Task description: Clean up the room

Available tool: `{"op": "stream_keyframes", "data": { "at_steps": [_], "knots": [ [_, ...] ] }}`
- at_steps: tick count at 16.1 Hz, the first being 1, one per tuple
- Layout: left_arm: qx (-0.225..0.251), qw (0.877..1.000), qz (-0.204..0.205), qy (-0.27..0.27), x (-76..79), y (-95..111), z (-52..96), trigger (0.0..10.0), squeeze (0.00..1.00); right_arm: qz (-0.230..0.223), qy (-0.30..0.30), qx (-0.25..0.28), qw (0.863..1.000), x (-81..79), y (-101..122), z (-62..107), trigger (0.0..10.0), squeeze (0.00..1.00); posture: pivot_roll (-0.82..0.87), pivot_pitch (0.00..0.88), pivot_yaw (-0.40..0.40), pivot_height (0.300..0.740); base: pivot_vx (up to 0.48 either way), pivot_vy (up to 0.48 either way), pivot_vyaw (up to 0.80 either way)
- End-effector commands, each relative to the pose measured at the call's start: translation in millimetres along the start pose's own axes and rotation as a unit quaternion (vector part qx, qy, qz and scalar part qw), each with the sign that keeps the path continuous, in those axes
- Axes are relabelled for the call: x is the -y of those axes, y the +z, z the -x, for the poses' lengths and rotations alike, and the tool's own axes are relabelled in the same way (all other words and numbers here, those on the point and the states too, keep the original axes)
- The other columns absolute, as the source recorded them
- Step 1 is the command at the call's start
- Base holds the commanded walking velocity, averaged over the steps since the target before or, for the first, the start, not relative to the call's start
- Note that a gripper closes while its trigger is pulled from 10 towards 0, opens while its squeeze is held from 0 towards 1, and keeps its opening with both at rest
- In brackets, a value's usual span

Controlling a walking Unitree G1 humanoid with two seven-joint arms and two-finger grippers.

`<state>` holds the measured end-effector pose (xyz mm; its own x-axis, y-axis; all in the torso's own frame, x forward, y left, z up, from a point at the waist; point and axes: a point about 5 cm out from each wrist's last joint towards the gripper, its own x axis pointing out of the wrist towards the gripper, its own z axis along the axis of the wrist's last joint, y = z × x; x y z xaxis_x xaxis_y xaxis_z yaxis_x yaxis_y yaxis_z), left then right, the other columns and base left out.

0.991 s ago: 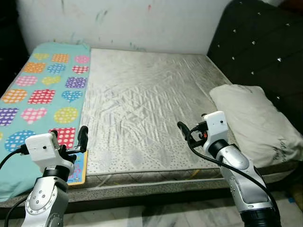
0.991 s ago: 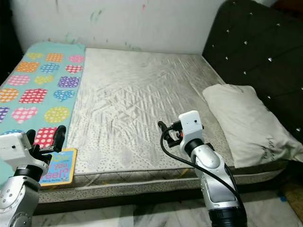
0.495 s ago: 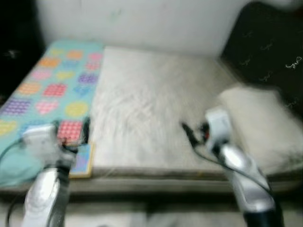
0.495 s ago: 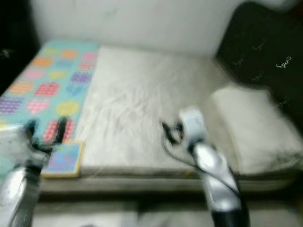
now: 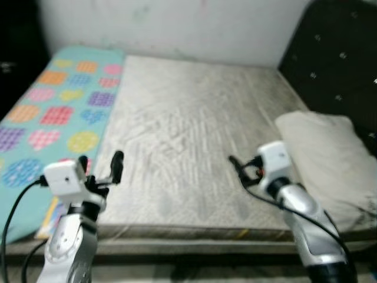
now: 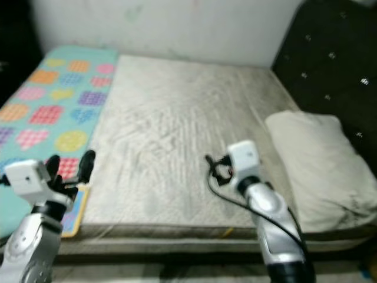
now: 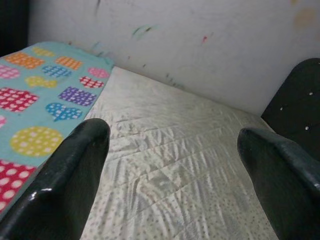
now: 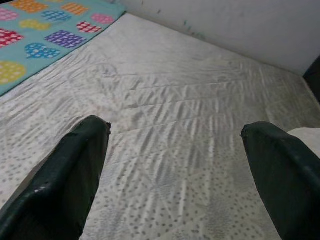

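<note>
Before the robot lies a bed (image 5: 194, 147) with a bare, creased grey mattress, set against a pale wall (image 5: 177, 26) marked with faint streaks of colour. Along the mattress's left side is a turquoise blanket (image 5: 50, 118) printed with dotted hearts and circles in pink, orange, purple, yellow and blue. At the near left corner of the bed, partly hidden behind the left arm, a thin colourful book (image 6: 75, 213) rests flat on the blanket's edge. On the right side of the mattress a cream pillow (image 5: 327, 162) lies against a dark tufted headboard (image 5: 341, 71) with shiny studs.

Both arms are raised over the near edge of the bed. The left pincer (image 5: 100, 168) hovers above the border between blanket and mattress, just beyond the book; its two black fingers (image 7: 65, 180) stand wide apart and hold nothing. The right pincer (image 6: 213, 168) hangs over the mattress to the left of the pillow, well apart from the left one; its fingers (image 8: 70, 180) are likewise spread wide with nothing between them, and the right wrist view looks across the wrinkled mattress toward the blanket and wall. A black cable (image 5: 277, 203) loops along the right forearm. The head views are slightly blurred.
</note>
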<state>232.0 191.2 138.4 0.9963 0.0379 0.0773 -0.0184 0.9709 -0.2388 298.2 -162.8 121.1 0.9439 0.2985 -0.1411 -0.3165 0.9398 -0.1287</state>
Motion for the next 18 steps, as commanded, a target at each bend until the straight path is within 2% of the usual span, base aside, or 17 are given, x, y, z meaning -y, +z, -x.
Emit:
{"op": "stream_keyframes", "data": {
  "at_steps": [1, 8, 18],
  "knots": [
    [0.002, 1.0, -0.004, 0.015, -6.5, 1.8, 2.2, 10.0, 0.0, 0.001, 0.014, 0.012, 1.0, -7.5, 6.5, -3.9, 10.0, 0.0, -0.01, 0.029, -0.095, 0.74, 0.0, 0.0, 0.0],
    [-0.004, 1.0, 0.01, 0.02, -5.1, 0.7, -3.2, 10.0, 0.0, -0.008, 0.004, 0.016, 1.0, -5.7, 9.5, -8.6, 10.0, 0.0, -0.01, 0.022, -0.093, 0.74, 0.0, 0.0, 0.0],
    [0.002, 1.0, 0.016, 0.013, -0.2, 1.8, -3.3, 10.0, 0.0, 0.006, 0.005, 0.018, 1.0, -2.8, 10.5, -7.6, 10.0, 0.0, -0.01, 0.025, -0.096, 0.74, 0.0, 0.461, 0.0]
  ]
}}
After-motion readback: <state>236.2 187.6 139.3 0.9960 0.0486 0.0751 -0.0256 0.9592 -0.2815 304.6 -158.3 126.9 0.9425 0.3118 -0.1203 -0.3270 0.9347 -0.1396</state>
